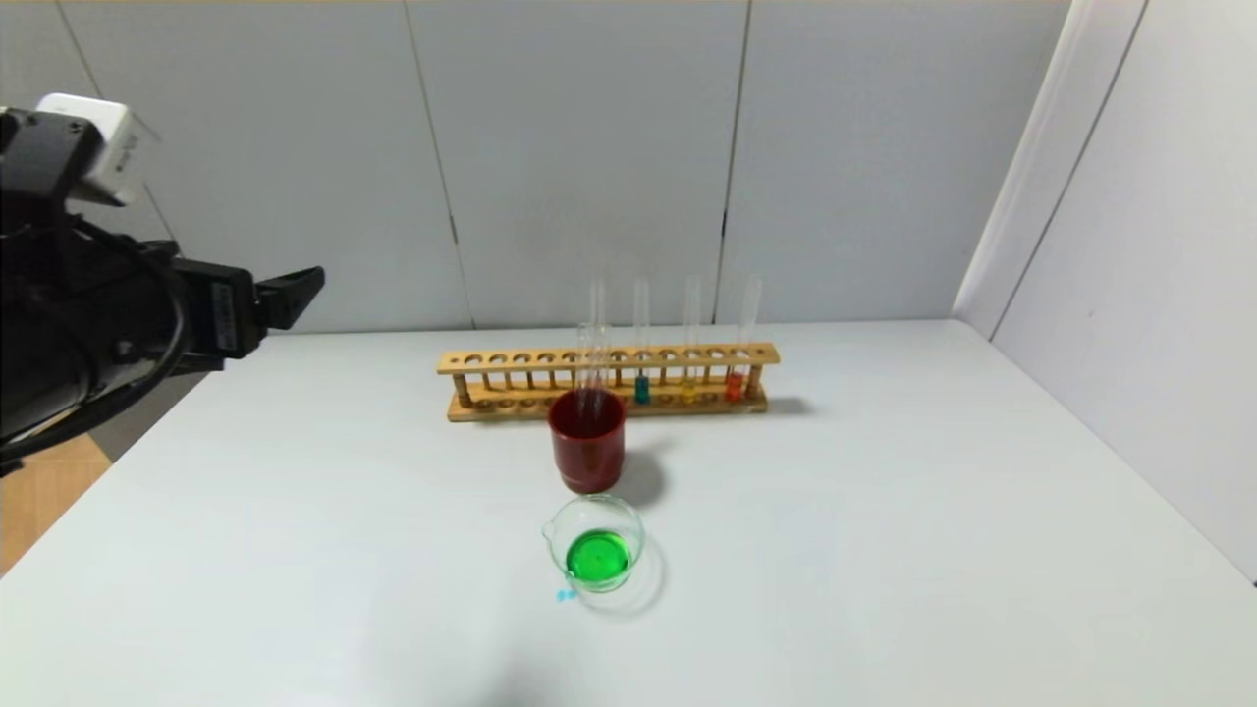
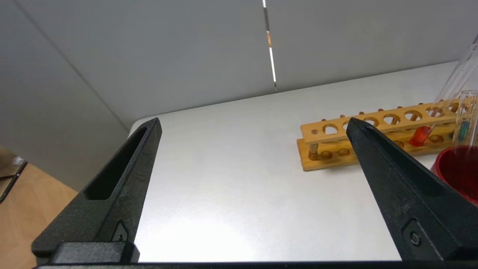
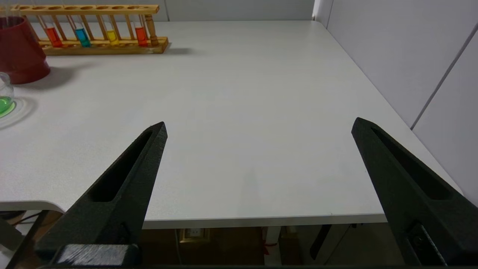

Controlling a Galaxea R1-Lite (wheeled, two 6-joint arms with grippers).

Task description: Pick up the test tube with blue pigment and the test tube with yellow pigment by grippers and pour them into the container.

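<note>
The test tube with blue pigment (image 1: 641, 388) stands upright in the wooden rack (image 1: 511, 361), and the test tube with yellow pigment (image 1: 688, 390) stands just right of it. Both also show in the right wrist view, blue (image 3: 82, 36) and yellow (image 3: 111, 36). The container (image 1: 595, 545), a clear beaker near the table's front middle, holds green liquid. My left gripper (image 1: 309, 283) hangs high at the far left, away from the rack, open and empty (image 2: 254, 125). My right gripper (image 3: 259, 125) is open and empty over the table's front right edge.
A dark-red cup (image 1: 587, 439) with empty glass tubes in it stands between rack and beaker. An orange-red tube (image 1: 734, 385) sits at the rack's right end. A small blue drop (image 1: 565, 594) lies beside the beaker. A wall runs along the table's right side.
</note>
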